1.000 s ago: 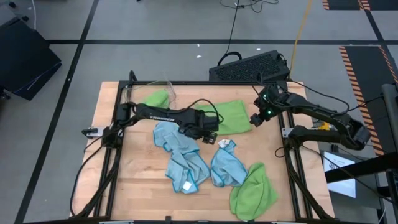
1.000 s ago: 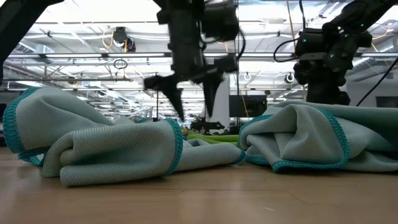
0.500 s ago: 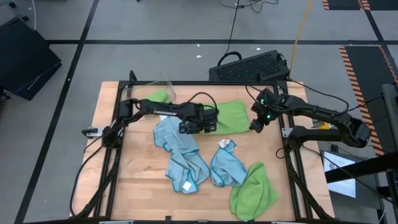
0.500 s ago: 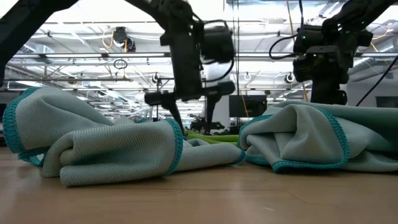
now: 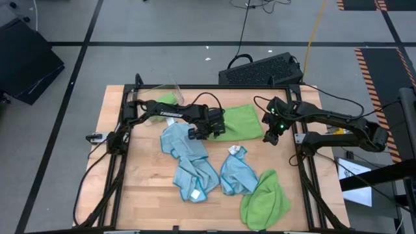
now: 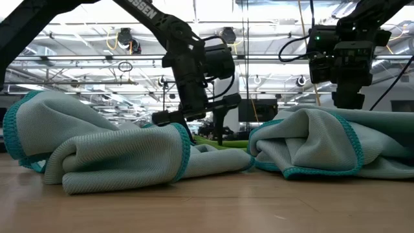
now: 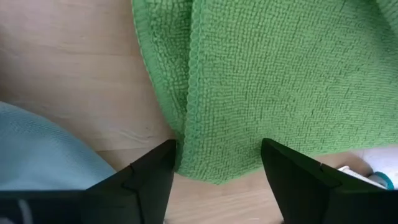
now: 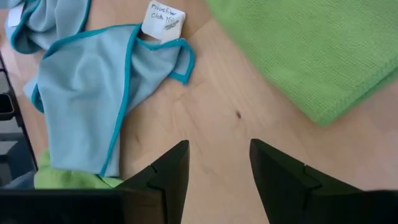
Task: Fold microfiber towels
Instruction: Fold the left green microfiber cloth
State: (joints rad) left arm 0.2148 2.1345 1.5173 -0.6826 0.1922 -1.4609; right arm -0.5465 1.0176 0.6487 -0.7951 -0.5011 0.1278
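A handwritten white tag [image 8: 163, 20] is lying on the wooden table [image 5: 149, 195] at the corner of a light blue towel [image 8: 87, 87]; its first line is too scrawled to make out for certain and its second seems to begin "Cloth". In the low view, pale lettering is running along the left arm [image 6: 143, 11], but the frame edge is cutting it off and only the letters "SSEN" can be read.

The left gripper [image 5: 212, 132] is hovering low over the near corner of a flat, folded lime green towel [image 5: 239, 121] at the table's back centre, its fingers [image 7: 146, 180] spread wide on either side of that corner and gripping nothing. The right gripper [image 5: 272, 137] is hanging just off the same towel's right edge above bare wood, its fingers [image 8: 168, 177] likewise parted and empty.

Two crumpled blue towels [image 5: 188, 159] are lying in a heap at the table's middle, with the tagged blue one [image 5: 237, 172] beside them and a bunched green towel [image 5: 265, 201] at the front right. In the low view, blue folds [image 6: 116, 158] are filling the foreground and hiding most of the green cloth behind.

A clear plastic bin [image 5: 159, 97] is sitting at the back left corner, another green towel [image 5: 162, 102] showing through it, partly covered by the left arm.
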